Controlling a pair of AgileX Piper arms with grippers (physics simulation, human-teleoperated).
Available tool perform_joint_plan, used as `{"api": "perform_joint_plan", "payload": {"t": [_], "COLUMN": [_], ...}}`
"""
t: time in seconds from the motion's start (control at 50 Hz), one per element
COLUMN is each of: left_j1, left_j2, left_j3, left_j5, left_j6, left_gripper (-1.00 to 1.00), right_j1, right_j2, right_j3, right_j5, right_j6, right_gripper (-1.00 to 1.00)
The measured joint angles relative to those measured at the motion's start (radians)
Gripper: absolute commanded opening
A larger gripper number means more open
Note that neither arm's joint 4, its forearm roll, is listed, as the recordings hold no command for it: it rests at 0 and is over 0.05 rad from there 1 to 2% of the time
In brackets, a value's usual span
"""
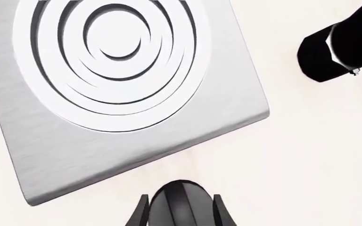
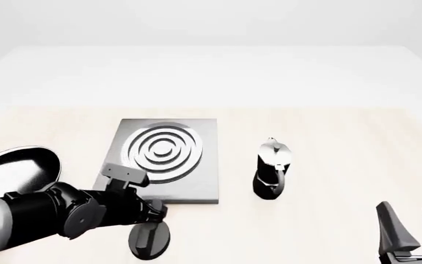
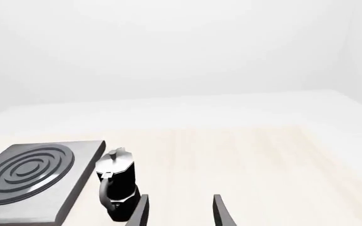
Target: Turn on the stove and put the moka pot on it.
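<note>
The left tool (image 2: pixel 152 220) was down at the near edge of the worktop (image 2: pixel 328 137), set over the black knob (image 2: pixel 150 240), which sat just in front of the stove (image 2: pixel 196 181). From its own camera the two fingers (image 1: pixel 141 214) stood on either side of the knob's raised ridge (image 1: pixel 182 207), spread wide open, with a clear gap to it on both sides.

The stove was a flat grey slab with pale concentric rings (image 2: pixel 162 149), lying left of the middle of the worktop. To its right, apart from it, stood the pot (image 2: pixel 272 169), upright, its silver lid (image 2: pixel 273 149) on top and its black handle turned toward the near side. In the right wrist view the pot (image 3: pixel 118 184) stood just beside the stove's (image 3: pixel 39 179) corner without touching it.

A glossy black pan (image 2: pixel 17 168) lay at the far left, partly behind the left arm.

The right tool (image 2: pixel 409 225) hung at the near right corner, well away from the pot, with its fingers (image 3: pixel 222 212) spread and nothing between them.
</note>
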Motion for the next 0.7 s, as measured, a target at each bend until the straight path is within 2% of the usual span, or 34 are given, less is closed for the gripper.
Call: {"api": "perform_joint_plan", "payload": {"t": [0.7], "left_j1": [-0.024], "left_j2": [0.071], "left_j3": [0.073], "left_j5": [-0.111], "left_j6": [-0.044], "left_gripper": [1.0], "right_j1": [0.001], "right_j2": [0.002], "right_j3": [0.0], "right_j5": [0.0], "right_j6": [0.0], "right_gripper": [1.0]}}
